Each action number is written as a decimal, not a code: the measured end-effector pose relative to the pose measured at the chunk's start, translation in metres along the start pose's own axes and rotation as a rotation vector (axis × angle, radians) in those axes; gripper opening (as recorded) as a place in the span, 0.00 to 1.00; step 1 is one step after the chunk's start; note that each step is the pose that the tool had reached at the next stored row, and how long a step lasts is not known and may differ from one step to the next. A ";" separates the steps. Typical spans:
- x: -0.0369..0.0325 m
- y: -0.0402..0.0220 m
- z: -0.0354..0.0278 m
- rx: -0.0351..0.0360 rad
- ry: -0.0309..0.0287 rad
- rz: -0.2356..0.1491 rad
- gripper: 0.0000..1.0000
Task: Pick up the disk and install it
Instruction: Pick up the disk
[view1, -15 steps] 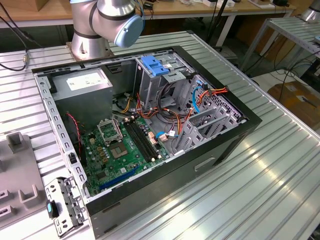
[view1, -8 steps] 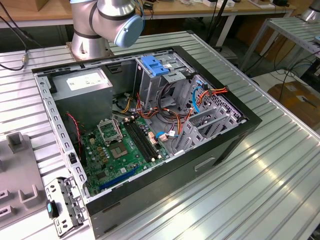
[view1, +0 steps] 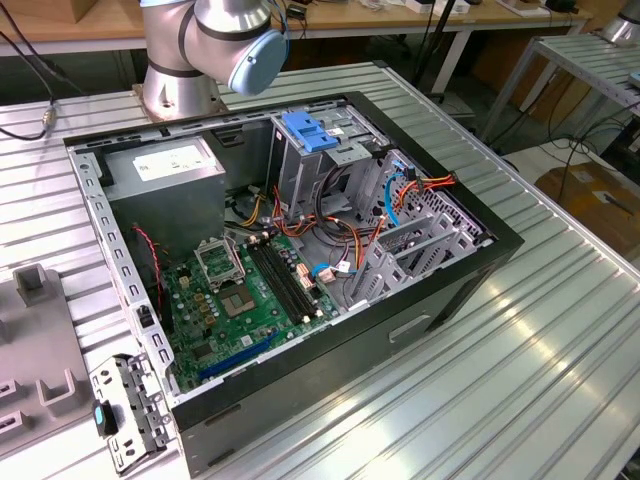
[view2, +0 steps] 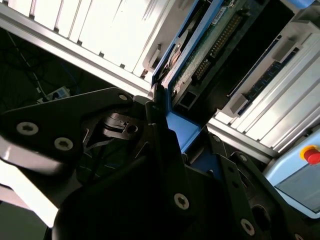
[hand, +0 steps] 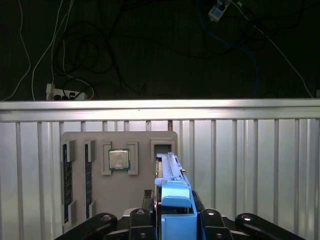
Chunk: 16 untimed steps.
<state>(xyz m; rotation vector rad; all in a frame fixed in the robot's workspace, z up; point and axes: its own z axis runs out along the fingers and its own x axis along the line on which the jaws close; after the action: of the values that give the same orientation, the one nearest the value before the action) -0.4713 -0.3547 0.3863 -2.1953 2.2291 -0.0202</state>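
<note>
The disk (hand: 172, 187) stands on edge between the fingers of my gripper (hand: 173, 210), its blue side rail facing the camera and its far end in the air, clear of the grey parts tray (hand: 142, 192). In the second wrist view the disk (view2: 207, 47) shows its green circuit board and blue rail, and my gripper (view2: 182, 127) is shut on its near end, one dark finger (view2: 156, 107) pressed against the blue edge. The open computer case (view1: 430, 300) lies on the table in the exterior view, with a metal drive cage (view1: 300, 165) inside it.
The tray also carries a processor (hand: 119, 159) and memory sticks (hand: 66, 182). Inside the case are a grey power-supply box (view1: 165, 165), a green motherboard (view1: 250, 290), loose cables (view1: 345, 235) and a blue latch (view1: 305, 130) on the cage. The arm's base (view1: 185, 65) stands behind the case.
</note>
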 end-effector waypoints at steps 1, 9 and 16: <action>0.0000 0.0000 -0.0005 0.0000 0.0000 0.000 0.37; 0.0000 -0.0001 -0.0066 0.0000 0.0000 0.000 0.37; 0.0000 -0.0002 -0.0122 -0.0001 0.0000 0.000 0.37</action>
<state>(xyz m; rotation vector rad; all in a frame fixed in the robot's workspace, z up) -0.4713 -0.3546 0.3986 -2.1953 2.2292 -0.0201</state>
